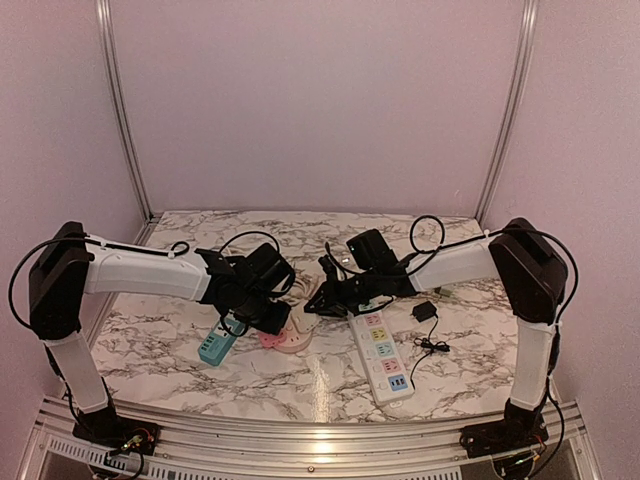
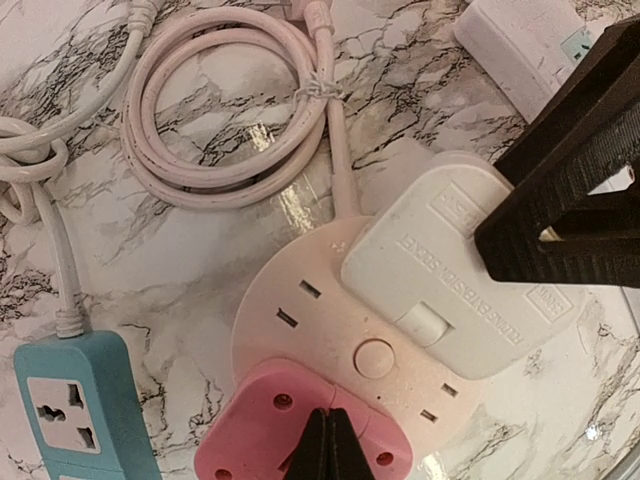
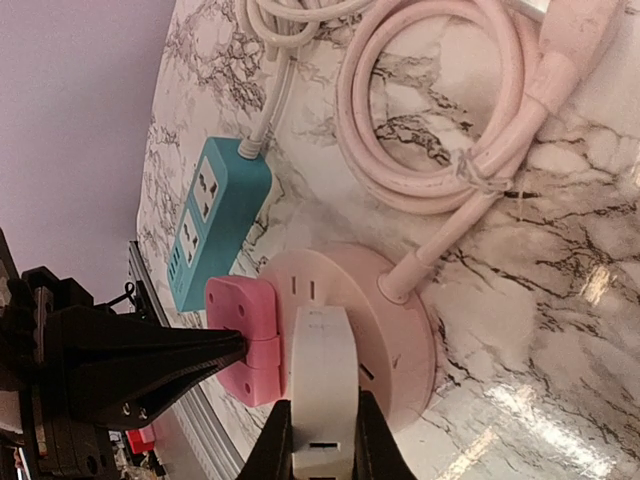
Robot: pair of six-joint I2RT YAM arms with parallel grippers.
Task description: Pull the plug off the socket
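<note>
A round pale-pink socket (image 2: pixel 320 330) (image 3: pixel 395 320) (image 1: pixel 292 341) lies on the marble table. A white plug (image 2: pixel 450 270) (image 3: pixel 322 380) sits in its top face. My right gripper (image 3: pixel 322 445) (image 1: pixel 318 303) is shut on this plug, one finger on each side. A pink plug (image 2: pixel 255 430) (image 3: pixel 240 340) sits in the socket's near edge. My left gripper (image 2: pixel 330 440) (image 1: pixel 268 318) is shut, with its joined tips resting on top of the pink plug. In the right wrist view the left gripper's fingers (image 3: pixel 150 360) reach in from the left.
The socket's pink cable (image 2: pixel 230 110) (image 3: pixel 440 110) lies coiled just behind it. A teal power strip (image 2: pixel 75 400) (image 3: pixel 215 215) (image 1: pixel 215 347) lies to the left and a white power strip (image 1: pixel 382 355) to the right. A black adapter (image 1: pixel 425 312) with its cord lies beyond.
</note>
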